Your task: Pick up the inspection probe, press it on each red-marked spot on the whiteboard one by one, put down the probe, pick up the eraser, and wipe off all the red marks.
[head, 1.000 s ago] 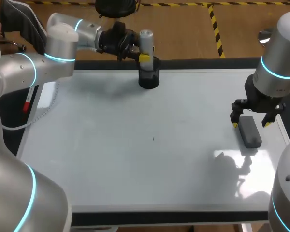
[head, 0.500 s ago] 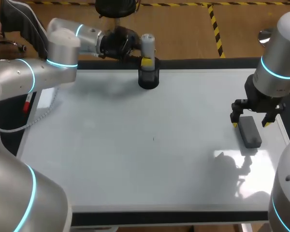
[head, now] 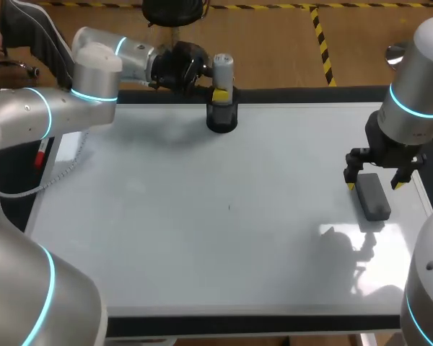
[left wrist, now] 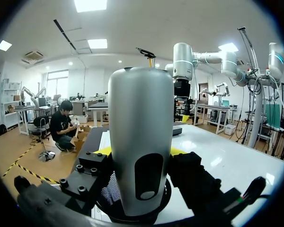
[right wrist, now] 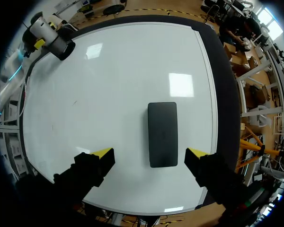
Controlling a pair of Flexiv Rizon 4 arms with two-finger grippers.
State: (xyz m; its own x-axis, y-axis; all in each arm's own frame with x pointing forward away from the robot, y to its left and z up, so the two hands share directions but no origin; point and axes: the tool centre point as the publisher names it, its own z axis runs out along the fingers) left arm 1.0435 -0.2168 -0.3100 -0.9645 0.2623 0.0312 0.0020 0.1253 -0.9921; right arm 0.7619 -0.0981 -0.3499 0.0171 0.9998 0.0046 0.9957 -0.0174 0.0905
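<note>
Gripping the inspection probe (head: 222, 65) with the left claw (head: 218, 91), at the far edge of the bench (head: 296, 94), a little left of the middle of that edge. Closed on the silver body of the probe from two sides, with a yellow tip against each side, as seen in the left wrist view. Holding the probe upright, with its lower end inside a round black holder (head: 221, 119) placed on the whiteboard (head: 202, 245) just beside the far edge. Reaching there with the left arm (head: 94, 61) from the far left corner, nearly parallel to the far edge.

Near the right edge of the bench, hanging above the dark grey eraser (head: 374, 200) with the right claw (head: 374, 184). Open wide there, with the fingertips (right wrist: 104, 153) on either side of the eraser, each apart from it and touching nothing. Below, flat on the whiteboard, the eraser with its long side about parallel to the right edge, well apart from the probe and the holder.

Along the left edge, off the whiteboard, a pen (head: 40, 153) with a red part and a thin white cable (head: 65, 170). Near the middle of the whiteboard, one tiny dark speck (head: 229, 207).
</note>
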